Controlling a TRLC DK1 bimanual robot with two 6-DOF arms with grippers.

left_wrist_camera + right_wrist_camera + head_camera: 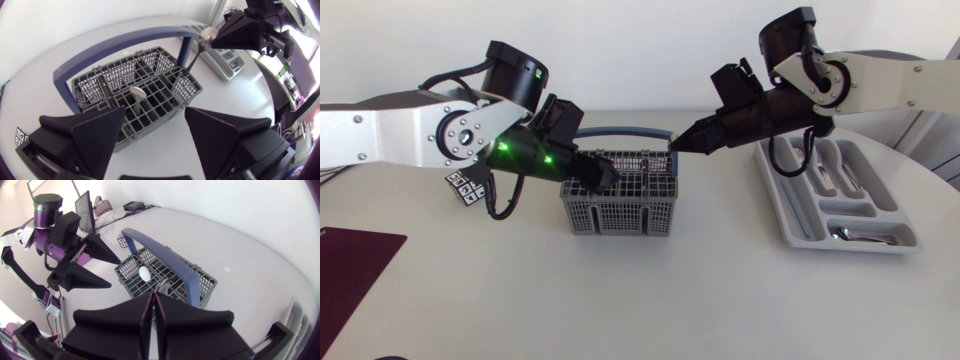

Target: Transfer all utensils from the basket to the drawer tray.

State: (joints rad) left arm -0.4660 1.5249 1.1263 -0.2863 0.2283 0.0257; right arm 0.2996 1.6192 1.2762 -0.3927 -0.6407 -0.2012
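Observation:
The grey basket (pixel 620 210) with a blue handle (pixel 625 131) stands mid-table. My right gripper (pixel 678 144) is at its far right corner, shut on the top end of a metal utensil (pixel 196 54) that still stands in a corner cell. The right wrist view shows its fingers (pixel 145 312) pressed together on that utensil (pixel 163 284). My left gripper (pixel 155 114) hangs open over the basket's near side, nothing between its fingers. A spoon (pixel 136 93) stands upright in a middle cell, just ahead of it.
The grey drawer tray (pixel 790 215) lies at the right of the table, with utensils in several of its compartments (pixel 855 234). A dark red mat (pixel 350 262) lies at the front left. A small marker tag (pixel 466 188) sits left of the basket.

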